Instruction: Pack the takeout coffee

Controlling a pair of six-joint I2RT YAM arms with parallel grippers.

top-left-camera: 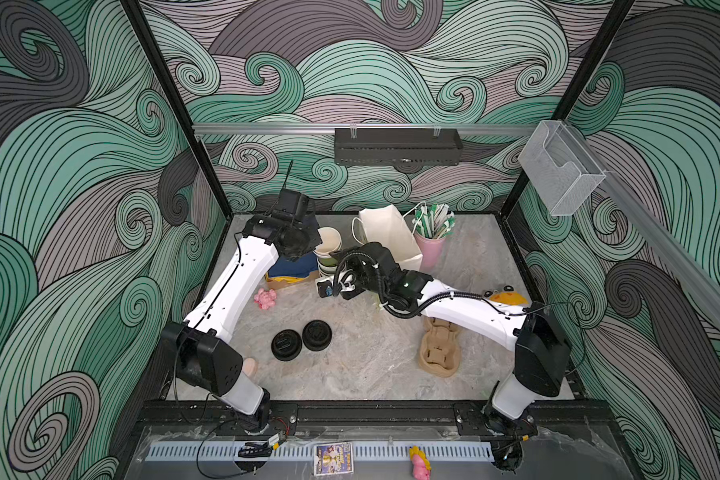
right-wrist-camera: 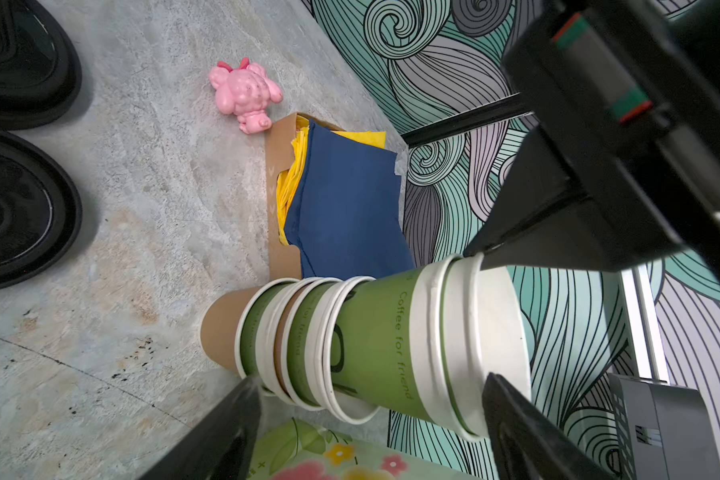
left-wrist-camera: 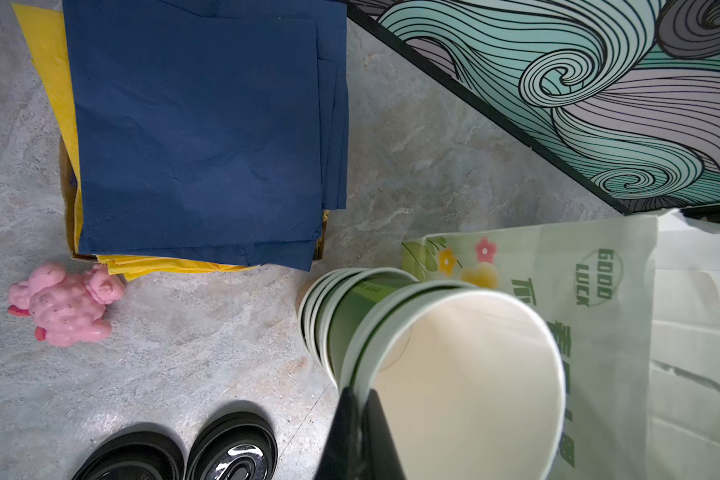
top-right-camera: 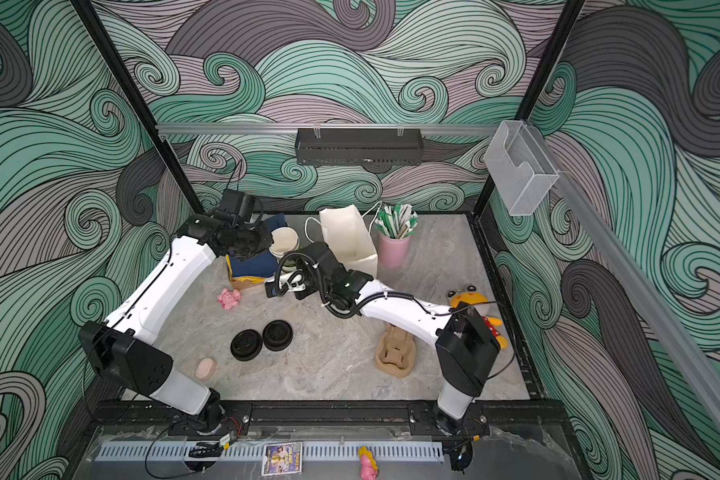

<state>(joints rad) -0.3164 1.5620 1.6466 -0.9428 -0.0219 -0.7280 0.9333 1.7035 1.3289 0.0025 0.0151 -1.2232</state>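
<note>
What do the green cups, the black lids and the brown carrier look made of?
The green cups: paper, matte, judging by rolled white rims and printed sides. The black lids: probably plastic, semi-gloss, with moulded ridges catching highlights. The brown carrier: seemingly moulded pulp, dull, with soft-edged pressed wells.

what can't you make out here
Top views: the right gripper hides the base of the cup stack.
Top views: the left gripper has its fingertips under its own wrist; its wrist view shows them pinching the top cup.
Both wrist views: the lids are cut off by frame edges.
Top views: the carrier and yellow toy lie partly behind the right arm.
</note>
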